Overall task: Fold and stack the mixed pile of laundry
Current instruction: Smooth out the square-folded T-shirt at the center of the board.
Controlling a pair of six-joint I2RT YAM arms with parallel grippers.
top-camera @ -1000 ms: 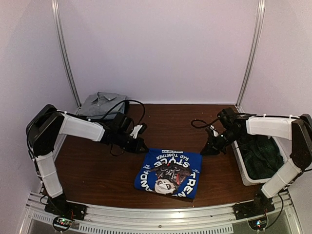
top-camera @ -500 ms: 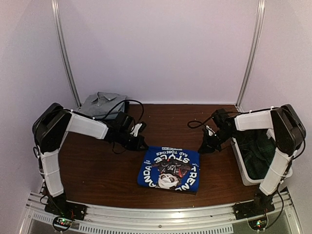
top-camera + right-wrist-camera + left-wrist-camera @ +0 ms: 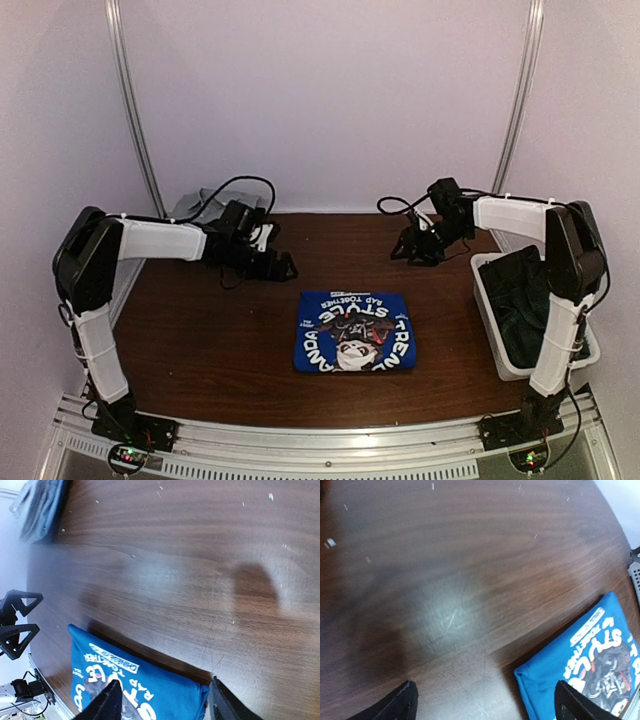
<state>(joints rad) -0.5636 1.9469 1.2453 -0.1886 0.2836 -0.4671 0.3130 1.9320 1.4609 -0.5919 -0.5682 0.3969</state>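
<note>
On the worktop (image 3: 200, 330), the white bin (image 3: 490, 325) at right holds a dark garment (image 3: 530, 300). The folded blue T-shirt (image 3: 354, 332) lies centre, the grey shirt (image 3: 196, 205) upper left. Left hand (image 3: 283, 266) and right hand (image 3: 402, 250) hover, fingers apart, empty. Pinching only the T-shirt's top layer could undo the fold.

**A:** Left wrist view: we get only two corners of the blue shirt (image 3: 590, 665); the right and bottom edges cut off the rest. Of the left gripper (image 3: 485, 692), just two dark fingertips (image 3: 405, 705) show.

**B:** Likewise on the right wrist view: the shirt runs off the bottom, and the grey shirt (image 3: 40, 505) is clipped at the top-left corner and blurred.

**A:** From above, the left arm (image 3: 160, 240) and its cable (image 3: 240, 182) cover part of the grey shirt. The right arm (image 3: 562, 320) crosses the dark garment (image 3: 520, 300) in the white bin (image 3: 530, 370).

**B:** We cannot tell what kind of garment that is.
</note>
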